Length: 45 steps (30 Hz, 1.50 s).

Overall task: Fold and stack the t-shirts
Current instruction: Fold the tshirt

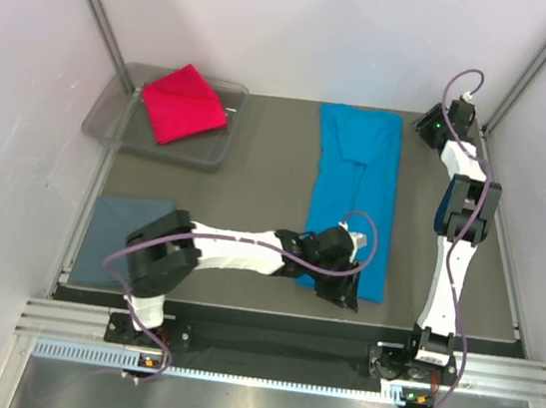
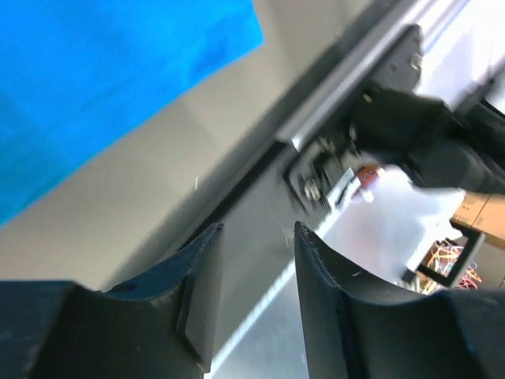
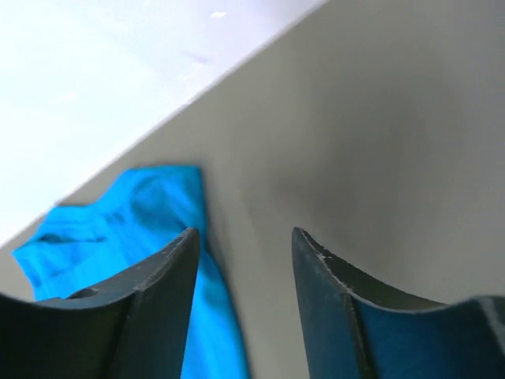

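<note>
Turquoise t-shirt [image 1: 355,190] lies as a long strip, an empty gripper at each end.
Long axis runs near-to-far on the surface [image 1: 254,192]. Left gripper [image 2: 258,229], jaws parted on nothing, sits at the near hem. Right gripper [image 3: 245,233], also parted and empty, is beside the far right corner. Likely end-to-end fold next. Red t-shirt [image 1: 181,101] in tray [image 1: 103,121], slate t-shirt [image 1: 124,230] near left.

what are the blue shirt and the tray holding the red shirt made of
Blue shirt: soft matte cloth, probably a cotton knit, going by its creases and folded-over layers. Tray: clear greyish plastic, seemingly rigid; the table shows through its glossy walls.
</note>
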Each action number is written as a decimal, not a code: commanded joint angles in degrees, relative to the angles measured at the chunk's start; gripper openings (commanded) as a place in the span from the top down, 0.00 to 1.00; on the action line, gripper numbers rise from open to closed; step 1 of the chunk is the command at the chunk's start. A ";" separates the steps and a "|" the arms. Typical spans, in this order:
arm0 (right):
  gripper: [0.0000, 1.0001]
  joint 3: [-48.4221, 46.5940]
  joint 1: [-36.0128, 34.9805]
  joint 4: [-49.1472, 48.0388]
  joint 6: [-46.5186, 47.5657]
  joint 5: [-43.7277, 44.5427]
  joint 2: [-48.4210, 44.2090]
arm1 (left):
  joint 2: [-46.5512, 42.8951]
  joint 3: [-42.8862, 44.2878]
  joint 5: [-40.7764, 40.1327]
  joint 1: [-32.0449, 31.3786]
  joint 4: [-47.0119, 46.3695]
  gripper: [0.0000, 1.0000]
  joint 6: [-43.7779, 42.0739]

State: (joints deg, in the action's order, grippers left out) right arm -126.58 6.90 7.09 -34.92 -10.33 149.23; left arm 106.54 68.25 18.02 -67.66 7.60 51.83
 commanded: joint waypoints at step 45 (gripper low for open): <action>0.51 92.39 -18.32 34.57 3.28 2.77 -77.78 | 3.76 -0.31 3.51 24.33 23.86 0.45 -2.88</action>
State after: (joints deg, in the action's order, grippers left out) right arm -34.15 -9.58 41.50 -29.47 -10.22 70.94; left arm 108.42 66.43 25.08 -42.61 27.68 48.71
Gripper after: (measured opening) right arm 0.497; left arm 0.544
